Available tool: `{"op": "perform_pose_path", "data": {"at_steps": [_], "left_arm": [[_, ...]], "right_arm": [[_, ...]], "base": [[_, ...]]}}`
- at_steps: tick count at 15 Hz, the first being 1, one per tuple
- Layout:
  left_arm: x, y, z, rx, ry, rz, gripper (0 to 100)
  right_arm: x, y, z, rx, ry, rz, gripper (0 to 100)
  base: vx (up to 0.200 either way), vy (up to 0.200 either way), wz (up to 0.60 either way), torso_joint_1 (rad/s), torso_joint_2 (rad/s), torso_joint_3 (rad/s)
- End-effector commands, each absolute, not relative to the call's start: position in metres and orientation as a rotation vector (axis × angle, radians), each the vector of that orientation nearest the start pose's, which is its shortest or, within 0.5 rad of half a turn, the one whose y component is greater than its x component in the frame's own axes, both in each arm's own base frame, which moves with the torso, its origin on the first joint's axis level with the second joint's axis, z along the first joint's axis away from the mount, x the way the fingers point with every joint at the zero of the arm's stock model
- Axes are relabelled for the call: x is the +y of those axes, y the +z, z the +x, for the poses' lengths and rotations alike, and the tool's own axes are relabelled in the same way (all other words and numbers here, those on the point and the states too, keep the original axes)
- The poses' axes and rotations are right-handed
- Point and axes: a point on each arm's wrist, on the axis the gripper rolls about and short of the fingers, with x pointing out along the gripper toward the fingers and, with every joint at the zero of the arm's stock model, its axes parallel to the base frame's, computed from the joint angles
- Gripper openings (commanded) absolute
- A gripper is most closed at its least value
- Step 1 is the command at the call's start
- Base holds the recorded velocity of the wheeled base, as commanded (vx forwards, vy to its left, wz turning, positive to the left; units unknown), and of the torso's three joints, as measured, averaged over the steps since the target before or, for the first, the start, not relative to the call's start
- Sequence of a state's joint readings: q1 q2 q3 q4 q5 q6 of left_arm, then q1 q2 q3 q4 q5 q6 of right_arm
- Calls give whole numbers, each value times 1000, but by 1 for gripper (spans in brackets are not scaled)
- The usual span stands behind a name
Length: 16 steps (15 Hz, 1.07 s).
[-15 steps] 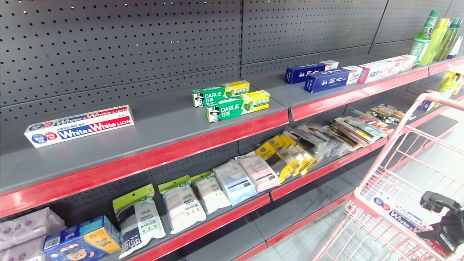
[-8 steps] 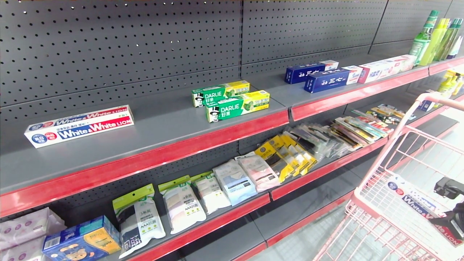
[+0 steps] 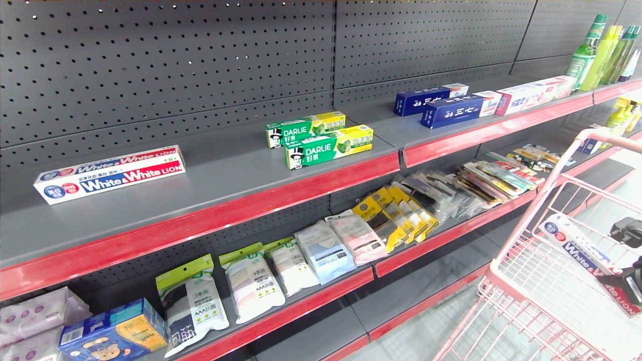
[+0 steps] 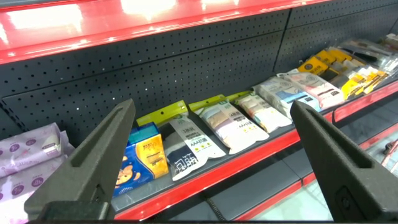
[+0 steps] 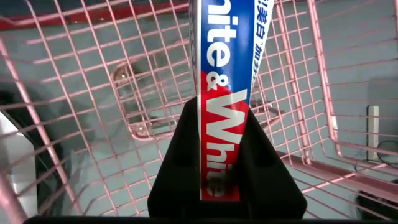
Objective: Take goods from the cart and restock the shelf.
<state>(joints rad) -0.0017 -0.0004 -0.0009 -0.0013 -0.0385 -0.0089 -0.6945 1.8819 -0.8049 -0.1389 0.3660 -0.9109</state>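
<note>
the left tool (image 4: 212,106) gapes wide, empty, facing packets (image 4: 186,140) on a lower shelf. far left of the cart (image 3: 602,133), the grey top shelf (image 3: 200,185) carries a matching toothpaste box (image 3: 108,173). above the cart's basket the right tool (image 5: 221,111) clamps the held toothpaste box (image 3: 577,245). this looks like the carry step. next: swing it left onto that shelf.

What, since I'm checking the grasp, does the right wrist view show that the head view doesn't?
Right wrist view: the fingers clamped on either side of the toothpaste box, at its red end. Head view: the shelf with a matching white box, two green boxes and blue boxes. Both: the right gripper, the held box and the pink cart.
</note>
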Motion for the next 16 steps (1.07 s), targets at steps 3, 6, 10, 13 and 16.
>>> {"op": "perform_pose_path", "data": {"at_steps": [3,6,10,13,16], "left_arm": [[-1,76,-23,-3,-40,-9,100],[-1,76,-23,-3,-40,-9,100],[-1,76,-23,-3,-40,-9,100],[-1,76,-23,-3,-40,-9,100],[-1,76,-23,-1,-40,-9,100]], "right_arm": [[-142,125,250,763,36,-322,0],[-109,150,247,683,49,-309,0],[-46,178,223,596,57,-244,0],[-27,182,191,556,61,-280,0],[-17,179,166,532,86,-301,0]], "base": [[0,0,0,0,0,0],[0,0,0,0,0,0],[0,0,0,0,0,0],[0,0,0,0,0,0],[0,0,0,0,0,0]]}}
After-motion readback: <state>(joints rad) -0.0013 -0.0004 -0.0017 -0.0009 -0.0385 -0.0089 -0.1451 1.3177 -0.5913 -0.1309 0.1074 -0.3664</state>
